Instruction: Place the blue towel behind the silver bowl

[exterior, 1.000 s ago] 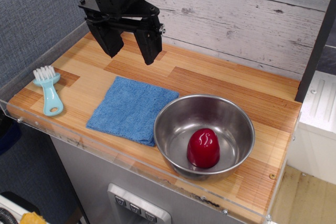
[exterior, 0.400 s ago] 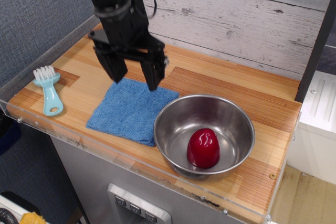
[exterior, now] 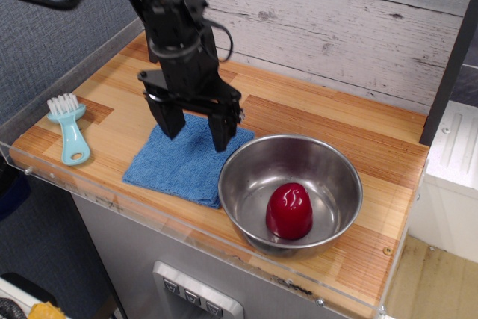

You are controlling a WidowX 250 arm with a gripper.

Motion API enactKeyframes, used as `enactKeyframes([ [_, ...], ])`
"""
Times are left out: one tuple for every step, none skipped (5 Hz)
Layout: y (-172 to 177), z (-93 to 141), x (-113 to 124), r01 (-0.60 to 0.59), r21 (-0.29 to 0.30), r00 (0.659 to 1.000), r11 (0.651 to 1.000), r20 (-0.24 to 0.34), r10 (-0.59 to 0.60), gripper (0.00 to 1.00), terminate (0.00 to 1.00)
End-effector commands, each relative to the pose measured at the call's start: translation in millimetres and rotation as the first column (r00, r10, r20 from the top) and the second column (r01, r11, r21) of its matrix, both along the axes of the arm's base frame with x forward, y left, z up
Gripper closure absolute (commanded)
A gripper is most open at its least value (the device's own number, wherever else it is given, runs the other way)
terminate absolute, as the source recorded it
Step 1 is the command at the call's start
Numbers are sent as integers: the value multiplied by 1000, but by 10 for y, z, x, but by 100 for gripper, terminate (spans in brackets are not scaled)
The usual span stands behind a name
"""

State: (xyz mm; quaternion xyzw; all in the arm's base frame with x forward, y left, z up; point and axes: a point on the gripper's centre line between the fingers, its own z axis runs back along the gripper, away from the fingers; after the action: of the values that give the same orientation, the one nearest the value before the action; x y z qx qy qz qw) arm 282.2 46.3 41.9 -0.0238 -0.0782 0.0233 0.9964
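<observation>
One arm, black, reaching down from upper left, gripper (exterior: 197,131) pointing down over the back part of the towel (exterior: 181,160). Jaws spread wide, roughly half the towel's width between them, nothing held. Left-hand finger in view sits over the towel's back-left area, the other finger over its back-right corner near the bowl (exterior: 290,190); tips look at or just above the cloth, cannot tell if they actually touch. Towel is blue, lies flat on the wood counter (exterior: 314,121), near the front edge, between the brush (exterior: 68,128) and the bowl. Its right edge runs under or right against the bowl's left rim, front-right corner partly hidden by the rim. Bowl is silver, upright, at front centre-right of the counter, close to the clear front lip. Red egg-shaped thing (exterior: 289,211) stands inside the bowl, toward its front. Brush has a light-blue handle and white bristles, lying at far left of the counter, bristles toward the back, well apart from the towel. Counter behind the bowl is bare wood up to the grey plank wall (exterior: 351,20). Cable loops off the arm above the wrist. White appliance edge visible at far right, off the counter.
</observation>
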Motion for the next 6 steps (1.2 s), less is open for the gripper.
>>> enactKeyframes([
  [152,-208,30,-15,52,999,999,-27,17,0,0],
  [228,-302,-26,-22,76,998,997,-59,26,0,0],
  [290,-371,-64,-40,75,996,996,-79,46,0,0],
  [264,-371,6,-57,59,995,997,-76,61,0,0],
  [217,-337,131,-100,6,993,995,-65,100,0,0],
  [186,-304,292,-110,-1,993,994,-47,110,0,0],
])
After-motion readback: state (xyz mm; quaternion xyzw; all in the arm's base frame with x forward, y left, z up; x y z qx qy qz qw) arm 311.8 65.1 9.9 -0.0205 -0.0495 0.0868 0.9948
